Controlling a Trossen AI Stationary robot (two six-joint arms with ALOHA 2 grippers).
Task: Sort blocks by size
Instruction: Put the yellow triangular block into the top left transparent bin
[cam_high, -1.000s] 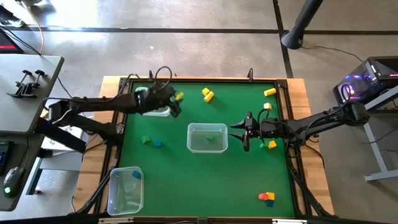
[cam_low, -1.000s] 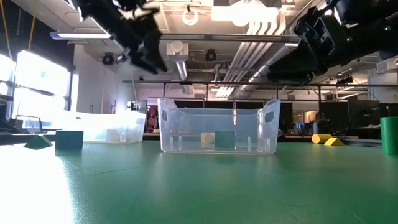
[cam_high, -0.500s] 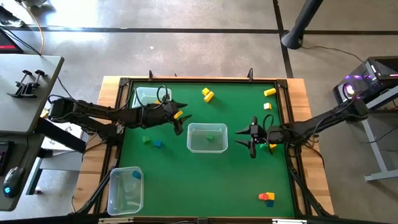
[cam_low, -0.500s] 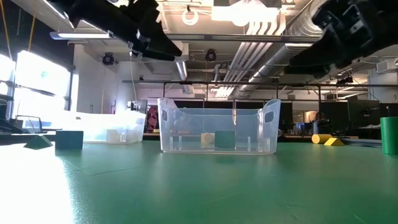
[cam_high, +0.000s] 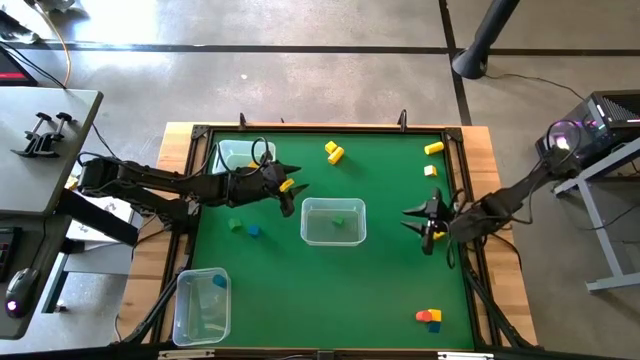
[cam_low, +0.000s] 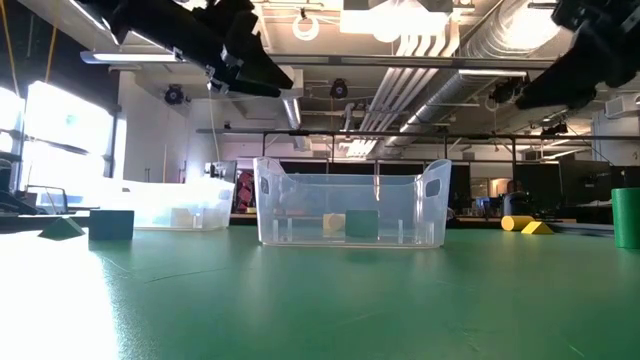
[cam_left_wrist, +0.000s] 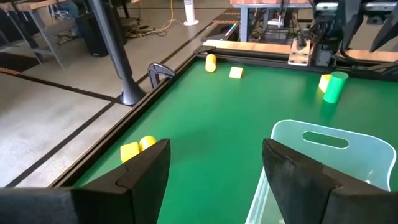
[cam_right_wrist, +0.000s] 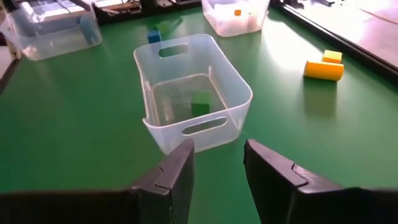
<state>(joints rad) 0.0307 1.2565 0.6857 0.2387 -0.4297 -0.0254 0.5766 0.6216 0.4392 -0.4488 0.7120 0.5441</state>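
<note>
Clear plastic centre bin (cam_high: 333, 221) sits mid-mat on the green table (cam_high: 330, 290), handle cut-outs on its short walls. Inside: one green block (cam_right_wrist: 200, 103) on the floor.

Second clear bin (cam_high: 241, 157) at the far-left corner holds a small orange block (cam_right_wrist: 237, 12). Third clear bin (cam_high: 202, 305) at the near-left corner has a blue block (cam_high: 219, 283) inside.

Loose blocks on the mat: green (cam_high: 236, 226) and blue (cam_high: 254, 232) left of the centre bin; yellow pair (cam_high: 334, 152) at the far edge; yellow cylinder (cam_high: 433, 148) and small yellow cube (cam_high: 430, 170) far right; red/orange/yellow/blue cluster (cam_high: 429, 318) near right.

Left gripper (cam_high: 289, 188) hovers between the far-left bin and the centre bin, fingers (cam_left_wrist: 146, 171) spread apart; a yellow part of the gripper shows right at the fingers from above, but the wrist view shows nothing between them.

Right gripper (cam_high: 424, 224) is up off the mat, right of the centre bin, fingers (cam_right_wrist: 177, 174) apart with a narrow gap, nothing in them.

No readable labels or writing on the bins or blocks.
</note>
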